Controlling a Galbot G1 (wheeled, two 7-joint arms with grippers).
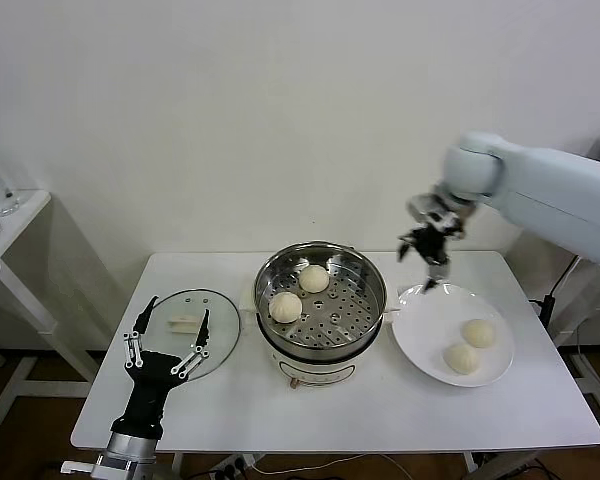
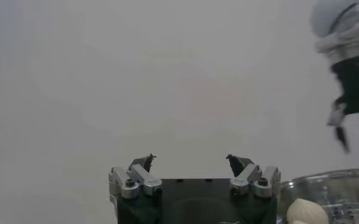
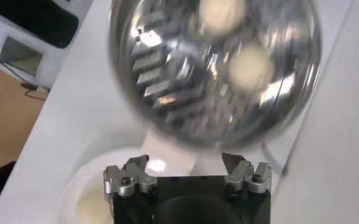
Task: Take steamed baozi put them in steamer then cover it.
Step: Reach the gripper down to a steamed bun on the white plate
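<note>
The white table (image 1: 310,410) carries everything, with the steamer (image 1: 320,300) standing near its middle, a little toward the back edge. It is a shiny steel pot with a perforated tray inside, set on a white base. Two steamed baozi lie on that tray: one (image 1: 314,278) toward the back of the pot and one (image 1: 285,307) nearer the left side, apart from each other.

The white plate (image 1: 425,335) sits just beside the steamer on the side of the table's right edge. Two more baozi rest on it, one (image 1: 478,333) toward the right rim and one (image 1: 462,358) nearer the front rim, close together.

The cover (image 1: 215,335), a clear glass lid with a white handle, lies flat on the table between the steamer and the left edge, well off the pot, which stands uncovered.

The right gripper (image 1: 427,260) hangs in the air above the back rim of the plate, between the plate and the steamer, pointing down. In the right wrist view its fingers (image 3: 136,173) are spread apart with nothing between them, and the steamer with its two buns shows beneath.

The left gripper (image 1: 166,350) is high above the front left corner of the table, over the near rim of the cover, pointing up. Its fingers (image 2: 141,173) are likewise spread wide and hold nothing.
</note>
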